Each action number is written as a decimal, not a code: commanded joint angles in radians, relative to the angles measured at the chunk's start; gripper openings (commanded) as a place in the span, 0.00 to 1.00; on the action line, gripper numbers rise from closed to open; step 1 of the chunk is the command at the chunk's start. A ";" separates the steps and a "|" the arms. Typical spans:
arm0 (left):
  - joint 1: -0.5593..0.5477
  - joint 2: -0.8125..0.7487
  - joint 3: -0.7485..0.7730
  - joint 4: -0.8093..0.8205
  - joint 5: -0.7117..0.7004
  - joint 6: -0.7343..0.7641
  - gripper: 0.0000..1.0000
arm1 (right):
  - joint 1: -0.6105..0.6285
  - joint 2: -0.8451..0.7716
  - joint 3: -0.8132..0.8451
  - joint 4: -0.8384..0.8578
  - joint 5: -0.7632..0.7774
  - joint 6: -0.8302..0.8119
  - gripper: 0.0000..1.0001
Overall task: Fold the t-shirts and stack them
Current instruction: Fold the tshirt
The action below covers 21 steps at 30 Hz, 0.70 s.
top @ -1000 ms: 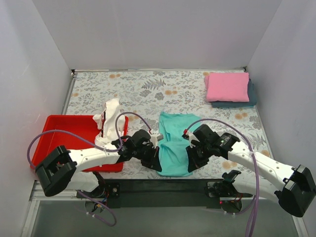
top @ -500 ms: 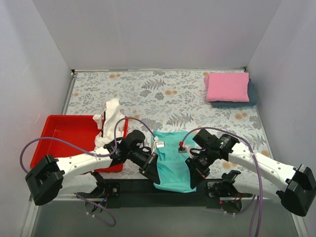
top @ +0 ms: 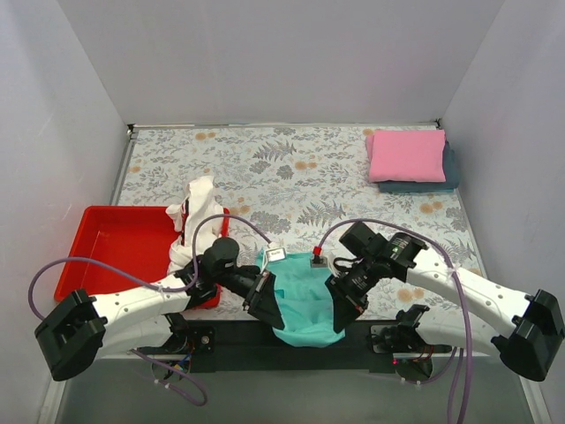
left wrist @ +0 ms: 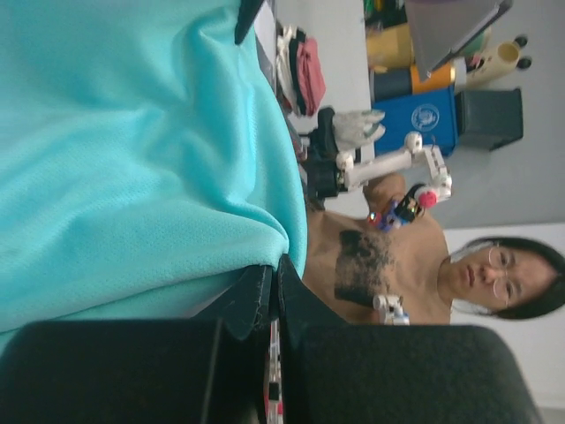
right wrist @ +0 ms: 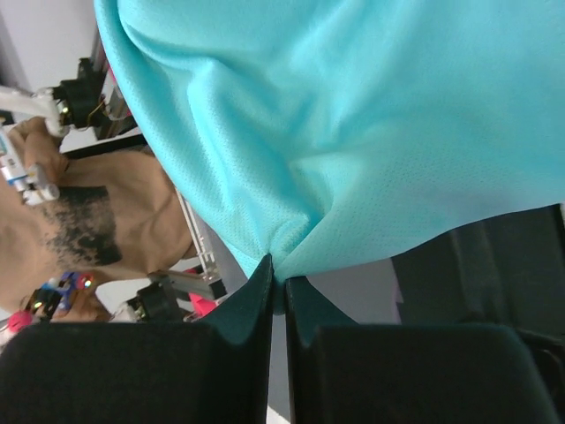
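Top external view is showing the teal shirt [top: 305, 302] lying at the near edge of the bench [top: 291, 168], between the two arms, with its near part held up in the air by both grippers. The left end effector [top: 265, 300] is gripping the shirt's left side, and the right end effector [top: 340, 296] is gripping its right side. Each wrist view is showing its fingers pressed together on a pinched edge of teal cloth, so both are clamped on the shirt.

Further back on the left, the tray [top: 115, 243] is sitting on the bench, and the white shirt [top: 194, 219] is lying crumpled over its right rim. At the far right corner, the pink shirt [top: 406, 155] is resting folded on top of the dark shirt [top: 450, 175], well apart from the arms.
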State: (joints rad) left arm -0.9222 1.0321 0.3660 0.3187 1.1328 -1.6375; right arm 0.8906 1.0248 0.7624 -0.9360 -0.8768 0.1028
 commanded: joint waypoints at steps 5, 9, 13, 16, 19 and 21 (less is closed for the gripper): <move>0.144 -0.101 -0.096 0.230 -0.113 -0.120 0.00 | -0.044 0.086 0.149 0.077 0.176 0.005 0.01; 0.262 -0.115 -0.139 0.287 -0.131 -0.157 0.00 | -0.067 0.147 0.195 0.074 0.213 -0.014 0.01; 0.327 -0.075 -0.176 0.385 -0.139 -0.166 0.00 | -0.107 0.198 0.213 0.072 0.223 -0.043 0.01; 0.350 -0.001 -0.191 0.507 -0.131 -0.191 0.00 | -0.163 0.222 0.218 0.078 0.217 -0.071 0.01; 0.370 0.074 -0.190 0.606 -0.136 -0.203 0.00 | -0.235 0.231 0.219 0.097 0.200 -0.091 0.01; 0.390 0.132 -0.187 0.660 -0.142 -0.228 0.00 | -0.265 0.235 0.222 0.132 0.190 -0.084 0.01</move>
State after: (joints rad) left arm -0.5598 1.1217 0.1764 0.8108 1.0035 -1.8294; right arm 0.6697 1.2617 0.9386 -0.8562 -0.6678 0.0471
